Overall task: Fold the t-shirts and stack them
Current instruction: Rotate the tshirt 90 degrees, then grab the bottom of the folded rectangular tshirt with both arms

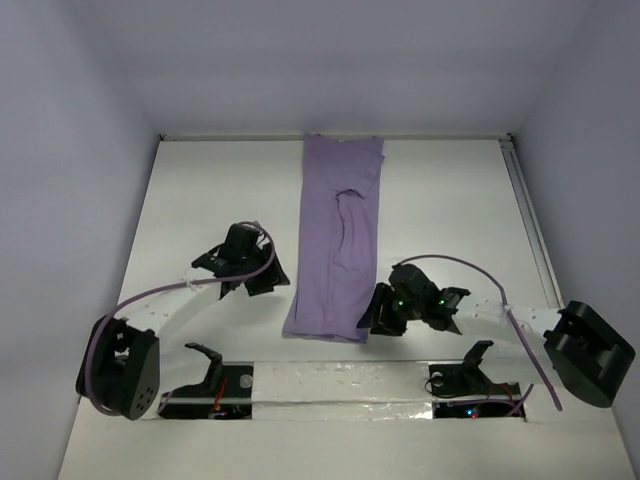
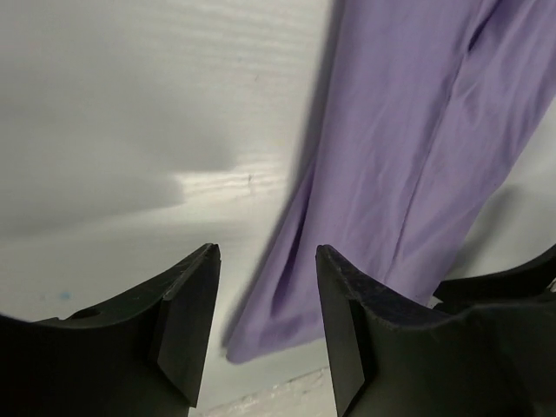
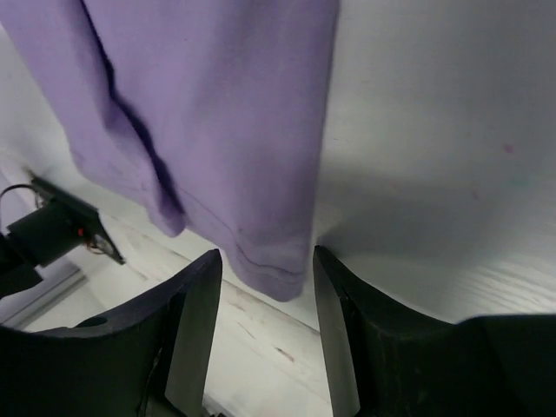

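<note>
The white table (image 1: 205,190) has a matte top with a faint grain, visible in the wrist views. One lavender t-shirt (image 1: 335,250) lies flat on it, folded lengthwise into a long narrow strip. The strip runs down the middle, from the far edge towards the near one. Its far end reaches the back edge, and its near end, the hem, is slightly wider and stops short of the glossy strip (image 1: 340,385) along the near edge. A soft crease curves across its upper half.
</note>
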Available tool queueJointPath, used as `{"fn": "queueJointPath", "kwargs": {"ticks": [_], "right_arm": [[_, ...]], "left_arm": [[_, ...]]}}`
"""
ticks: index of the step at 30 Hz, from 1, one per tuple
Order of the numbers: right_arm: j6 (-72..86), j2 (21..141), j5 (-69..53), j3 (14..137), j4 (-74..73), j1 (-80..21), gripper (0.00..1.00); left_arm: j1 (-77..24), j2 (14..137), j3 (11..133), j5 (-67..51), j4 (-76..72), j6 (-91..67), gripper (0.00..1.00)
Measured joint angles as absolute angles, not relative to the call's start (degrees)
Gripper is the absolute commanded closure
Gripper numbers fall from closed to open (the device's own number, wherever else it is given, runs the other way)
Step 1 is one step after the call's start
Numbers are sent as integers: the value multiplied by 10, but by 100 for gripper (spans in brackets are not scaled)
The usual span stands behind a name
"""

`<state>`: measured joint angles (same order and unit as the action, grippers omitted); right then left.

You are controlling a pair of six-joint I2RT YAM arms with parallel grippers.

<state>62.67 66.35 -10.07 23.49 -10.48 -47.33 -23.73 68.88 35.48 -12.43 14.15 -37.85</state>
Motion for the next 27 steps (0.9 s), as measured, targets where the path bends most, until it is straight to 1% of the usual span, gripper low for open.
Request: {"fn": "queueJointPath", "kwargs": {"ticks": [1, 2, 3, 4, 5, 6, 9, 12, 15, 16, 17, 18, 19, 20, 23, 25, 27], "right_arm": [[634, 672, -111, 231, -84, -473, 53], [639, 680, -121, 226, -65, -473, 73], [643, 688, -129, 221, -50, -474, 81], [649, 694, -131, 216, -41, -474, 86], [658, 699, -133, 211, -35, -473, 97], [663, 701, -135, 205, -29, -473, 100], [680, 679, -124, 194, -36, -473, 100], [682, 612, -93, 192, -104, -473, 100], [675, 538, -62, 195, -175, -473, 100], [673, 523, -55, 197, -196, -473, 93], [671, 512, -50, 198, -212, -473, 76], [671, 506, -48, 198, -225, -473, 66], [667, 503, -49, 198, -236, -473, 54], [665, 503, -49, 198, -246, -473, 51], [665, 506, -50, 198, -266, -473, 50], [668, 506, -50, 194, -265, -473, 50], [675, 506, -62, 186, -249, -473, 52]], "left_arm": [[-240, 676, 349, -123, 161, -384, 55], [-241, 664, 345, -121, 177, -389, 55], [-242, 655, 342, -120, 190, -392, 55], [-245, 646, 340, -119, 201, -395, 55], [-248, 638, 335, -118, 209, -396, 55], [-253, 631, 329, -118, 216, -397, 56], [-269, 628, 302, -136, 216, -402, 60], [-300, 630, 262, -159, 223, -411, 59], [-321, 629, 259, -191, 223, -414, 57], [-325, 629, 259, -197, 222, -414, 56], [-329, 629, 259, -207, 220, -415, 54], [-334, 629, 258, -216, 216, -415, 54], [-337, 630, 258, -225, 211, -415, 54], [-340, 632, 256, -234, 203, -415, 54], [-348, 645, 250, -251, 176, -419, 54], [-353, 658, 247, -260, 158, -422, 55], [-357, 673, 247, -267, 143, -423, 58]]}}
